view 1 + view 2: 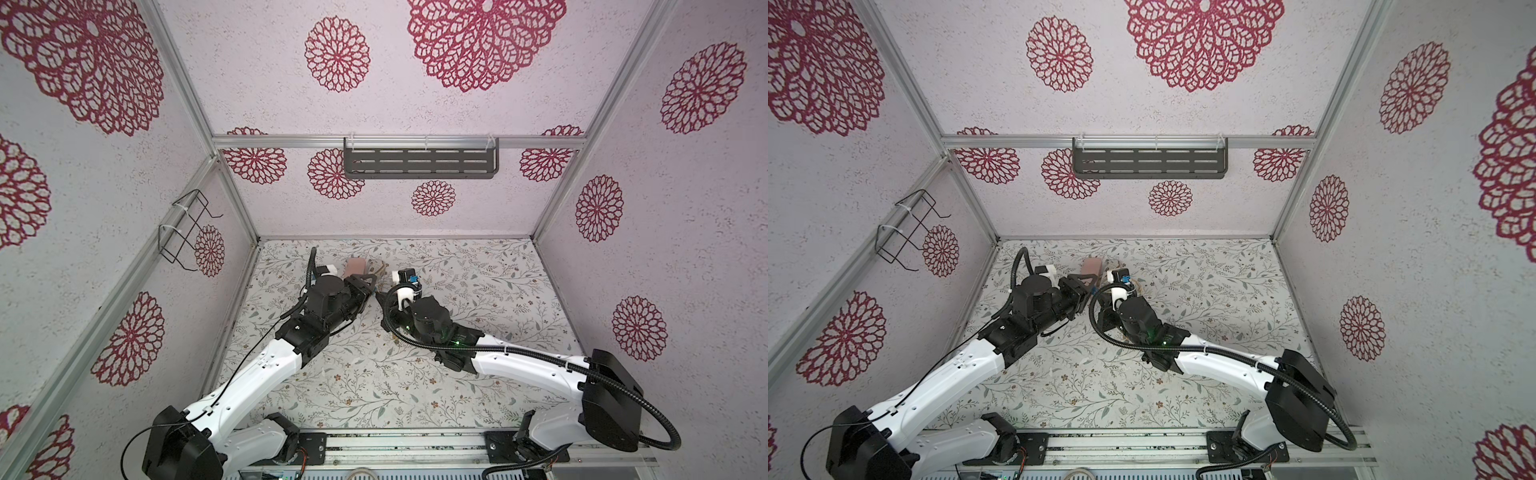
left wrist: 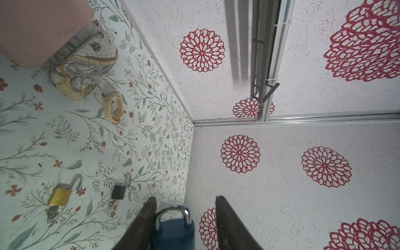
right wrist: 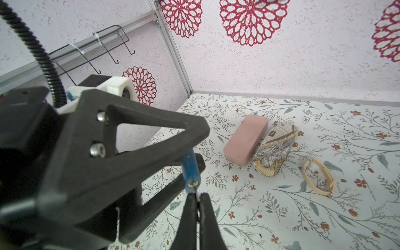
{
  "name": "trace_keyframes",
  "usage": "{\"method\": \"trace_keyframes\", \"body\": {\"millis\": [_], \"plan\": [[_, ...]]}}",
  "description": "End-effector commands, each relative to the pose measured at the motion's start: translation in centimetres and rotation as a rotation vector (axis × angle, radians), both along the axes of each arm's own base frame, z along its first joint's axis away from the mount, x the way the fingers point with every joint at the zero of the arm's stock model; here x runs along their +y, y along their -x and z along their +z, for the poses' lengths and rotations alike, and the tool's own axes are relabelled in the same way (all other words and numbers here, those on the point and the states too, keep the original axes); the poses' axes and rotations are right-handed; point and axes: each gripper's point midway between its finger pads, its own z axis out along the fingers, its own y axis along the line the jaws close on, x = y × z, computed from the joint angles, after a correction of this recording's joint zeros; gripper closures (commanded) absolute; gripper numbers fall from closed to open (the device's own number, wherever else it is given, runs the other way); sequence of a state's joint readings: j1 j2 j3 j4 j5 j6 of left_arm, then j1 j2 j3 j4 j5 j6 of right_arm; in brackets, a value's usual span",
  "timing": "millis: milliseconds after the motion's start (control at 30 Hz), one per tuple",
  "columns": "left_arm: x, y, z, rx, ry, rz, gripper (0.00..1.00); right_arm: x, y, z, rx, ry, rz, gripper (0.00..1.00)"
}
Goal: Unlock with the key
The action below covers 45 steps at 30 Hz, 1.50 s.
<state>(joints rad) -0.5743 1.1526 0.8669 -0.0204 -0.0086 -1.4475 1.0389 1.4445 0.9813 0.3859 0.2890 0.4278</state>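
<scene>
A blue padlock (image 2: 173, 231) with a silver shackle sits between the fingers of my left gripper (image 2: 185, 199). It rests against one finger, and a clear gap separates it from the other. In the right wrist view the padlock (image 3: 190, 168) shows edge-on, keyhole end toward the camera. My right gripper (image 3: 196, 194) is shut on the key (image 3: 196, 193), a thin sliver running from its fingertips into the keyhole. In both top views the two grippers meet at the back middle of the table, the left gripper (image 1: 370, 286) just left of the right wrist.
A pink case (image 3: 244, 140), a map-print case (image 3: 275, 151) and a cream watch (image 3: 318, 177) lie near the back wall. A brass padlock (image 2: 59, 195) and a small black padlock (image 2: 119, 191) lie on the table. A shelf (image 1: 419, 162) and a wire rack (image 1: 187, 228) hang on the walls.
</scene>
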Motion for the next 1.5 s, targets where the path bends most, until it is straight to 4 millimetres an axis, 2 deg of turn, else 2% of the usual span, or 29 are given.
{"method": "trace_keyframes", "body": {"millis": [0,467,1067,1300,1467], "plan": [[-0.2,-0.1,0.1,-0.005,0.022,0.01,0.55,-0.1,-0.2,2.0,-0.064,-0.013,-0.028,1.0],[-0.8,-0.4,-0.7,0.017,0.057,0.004,0.65,-0.2,-0.2,2.1,-0.102,0.04,-0.059,1.0],[-1.2,-0.3,-0.8,0.017,0.057,-0.004,0.78,0.3,-0.2,2.1,-0.085,0.023,-0.051,1.0],[-2.2,0.3,-0.7,-0.001,0.01,-0.049,1.0,1.1,0.1,3.1,-0.087,0.014,-0.008,1.0],[-4.0,1.5,-0.5,-0.015,0.016,-0.115,1.0,1.1,0.0,4.1,-0.113,-0.008,-0.015,1.0]]}}
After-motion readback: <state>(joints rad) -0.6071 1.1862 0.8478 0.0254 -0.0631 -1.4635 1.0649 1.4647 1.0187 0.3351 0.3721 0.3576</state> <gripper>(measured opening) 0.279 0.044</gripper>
